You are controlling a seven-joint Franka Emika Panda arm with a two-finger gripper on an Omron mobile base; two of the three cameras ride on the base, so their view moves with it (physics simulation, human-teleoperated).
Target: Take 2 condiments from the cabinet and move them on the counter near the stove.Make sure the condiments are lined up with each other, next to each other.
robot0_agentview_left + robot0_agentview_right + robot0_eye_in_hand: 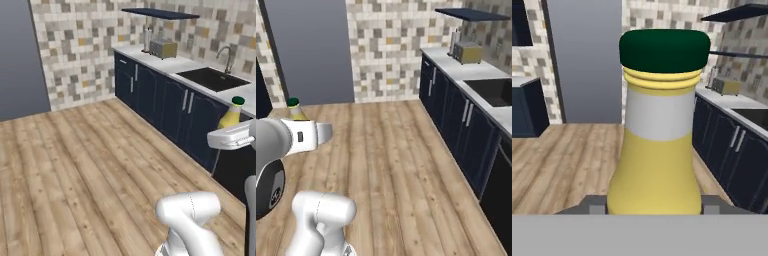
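Yellow bottle [657, 150] upright between fingers [594, 206], arm raised over wooden floor [75, 165]

One yellow bottle [657, 150] with a green cap. One toaster [163, 48]. One sink [212, 79] with one tap [227, 59]. Two navy wall shelves [160, 13]. Two marble surfaces [172, 62].

Open floor [391, 165] beside, apparently, counter [175, 65]
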